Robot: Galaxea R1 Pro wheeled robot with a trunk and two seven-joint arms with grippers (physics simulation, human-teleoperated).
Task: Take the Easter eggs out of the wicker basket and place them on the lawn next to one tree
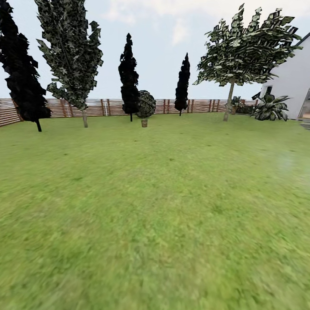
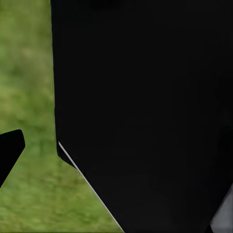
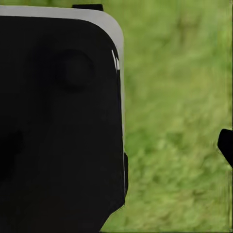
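The lawn (image 1: pixel 155 206) spreads wide and flat ahead of me in the garden. Two trees with pale trunks and grey-green canopies stand at its far side: one tree (image 1: pixel 72 56) at the left and another tree (image 1: pixel 245 47) at the right. The Easter eggs and the wicker basket are out of view. In the left wrist view a single dark fingertip (image 2: pixel 9 153) pokes in over grass beside a black part of my body (image 2: pixel 145 116). The right wrist view has one dark fingertip (image 3: pixel 225 145) over grass too.
A brown slat fence (image 1: pixel 99 107) closes the far edge. Three near-black trees (image 1: pixel 128 73) stand along it, with a round potted bush (image 1: pixel 146 105). At the far right are a white house wall (image 1: pixel 292 82) and a spiky plant (image 1: pixel 271 107).
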